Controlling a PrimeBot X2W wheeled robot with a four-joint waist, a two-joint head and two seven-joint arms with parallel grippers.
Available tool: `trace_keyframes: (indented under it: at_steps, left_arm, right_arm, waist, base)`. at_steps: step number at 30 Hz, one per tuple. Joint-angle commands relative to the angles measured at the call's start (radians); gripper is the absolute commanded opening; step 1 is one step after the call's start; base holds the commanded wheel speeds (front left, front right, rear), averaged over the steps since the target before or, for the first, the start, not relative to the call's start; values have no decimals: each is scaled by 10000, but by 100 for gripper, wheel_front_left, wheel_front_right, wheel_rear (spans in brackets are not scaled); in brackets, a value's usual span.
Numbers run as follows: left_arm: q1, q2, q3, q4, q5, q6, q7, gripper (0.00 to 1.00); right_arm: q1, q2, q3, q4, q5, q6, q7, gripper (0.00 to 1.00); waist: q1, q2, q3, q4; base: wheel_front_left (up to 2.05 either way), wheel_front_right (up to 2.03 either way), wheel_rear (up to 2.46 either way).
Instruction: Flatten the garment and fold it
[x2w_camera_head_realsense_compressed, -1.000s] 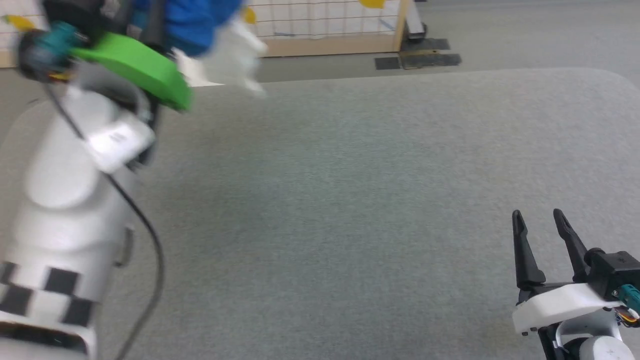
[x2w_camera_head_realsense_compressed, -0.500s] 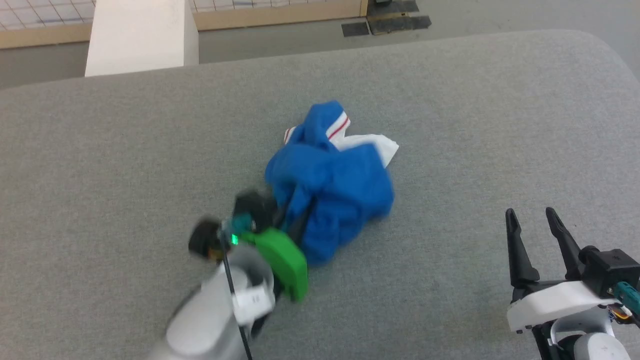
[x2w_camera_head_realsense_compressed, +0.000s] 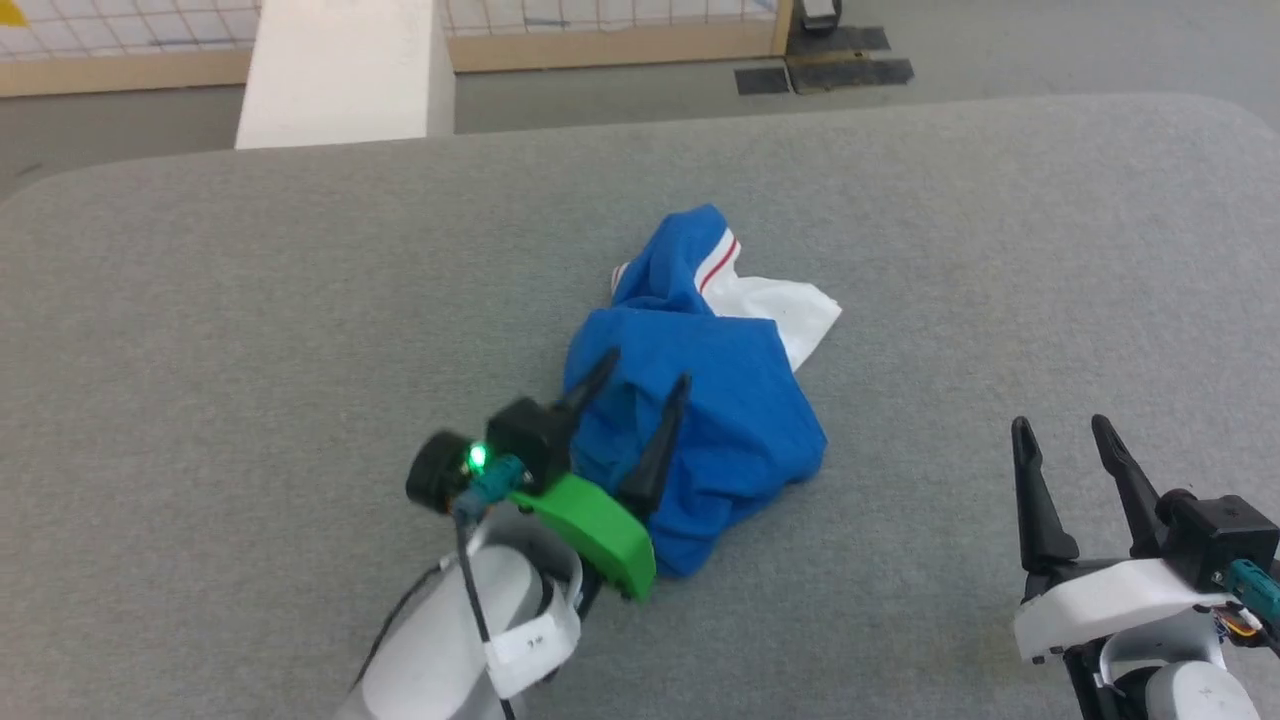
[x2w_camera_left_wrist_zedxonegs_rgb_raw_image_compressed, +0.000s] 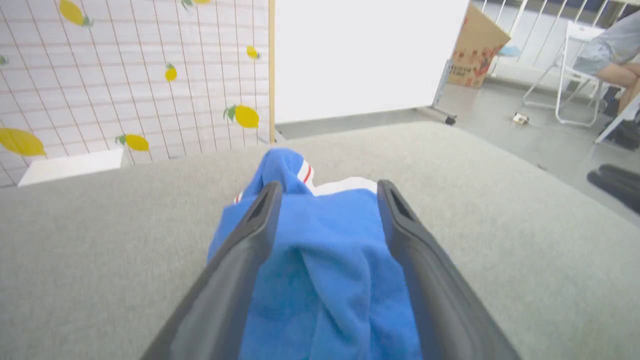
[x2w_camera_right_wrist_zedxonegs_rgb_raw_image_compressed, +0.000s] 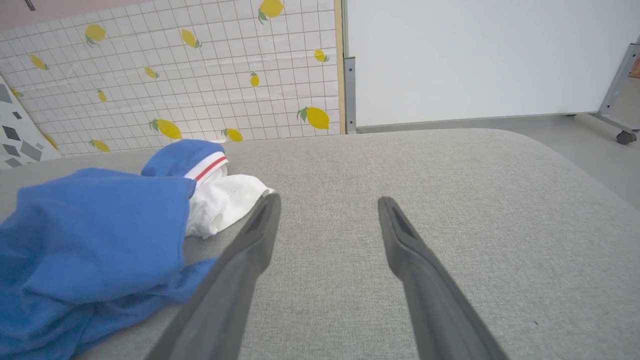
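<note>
The shirt (x2w_camera_head_realsense_compressed: 700, 420) lies in a crumpled blue heap on the grey table (x2w_camera_head_realsense_compressed: 200, 300), directly under and ahead of the left pincer (x2w_camera_head_realsense_compressed: 648, 366). A white sleeve (x2w_camera_head_realsense_compressed: 790, 310) and a strip of red-striped trim stick out of the heap beyond that pincer's fingertips. No printed side shows.

We judge the task to be at its beginning. Nothing is flattened: the cloth is bunched, its folds are piled on one another, and no hem or shoulder is laid out. All of the flattening is left to do, and the folding after it.

The left pincer is spread wide. Its two fingers hover above the near part of the heap, with blue cloth lying below them. They do not press together on it, so we read the shirt as not pinched. The left arm reaches forward from the lower edge of the head view and angles toward the robot's right, its fingers well above the cloth.

The right pincer (x2w_camera_head_realsense_compressed: 1060, 424) is likewise spread wide and holds nothing. It hangs over bare table with its fingers pointing forward, and the shirt lies apart from it on its left side.
</note>
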Motion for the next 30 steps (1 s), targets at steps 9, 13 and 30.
trace_keyframes:
  at_steps: [9,13,30]
  left_arm:
    - [936,344,2077,-1682,626,723,-74,100]
    - [1683,740,2816,-1743,693,826,-74,100]
    - [3696,1086,4015,-1697,484,613,-75,100]
  right_arm:
    - [297,5,-73,-159,-130,-15,159,100]
    - [434,5,-40,-302,-172,-15,230,100]
    - [1096,5,370,-1332,-243,-15,623,100]
  waist:
    - [1,120,-585,349]
    - [1,120,-702,338]
    - [1,120,-1306,217]
  base:
    - [0,0,0]
    - [0,0,0]
    - [0,0,0]
